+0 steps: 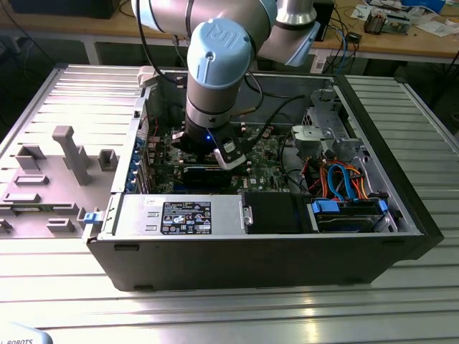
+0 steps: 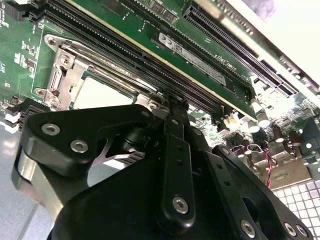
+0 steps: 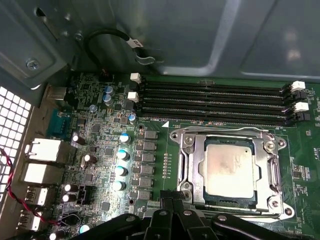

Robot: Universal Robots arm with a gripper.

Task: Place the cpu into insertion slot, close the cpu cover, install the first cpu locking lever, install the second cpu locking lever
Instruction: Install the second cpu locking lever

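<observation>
I see the claw (image 3: 172,200) low over the board inside the case (image 1: 401,236) on the bench (image 1: 430,143), fingertips pressed together, pinching nothing I can make out. The cpu (image 3: 231,170) sits in the slot (image 3: 197,197), cover (image 3: 192,162) down around it. The arm hides the socket in the exterior view. The levers are plain to see in the first wrist view.

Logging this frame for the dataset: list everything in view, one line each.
computer case: 1, black, open on the metal table
circuit board: 1, green, inside the case
cpu: 1, silver-grey, seated in the insertion slot
cpu cover: 1, silvery frame, down around the cpu
memory slots: 4, black, beside the socket
cables: several, blue and orange, exterior view's right
grey fixtures: several, exterior view's left
robot arm: 1, grey and blue
claw: 1, black, at the socket's edge
</observation>
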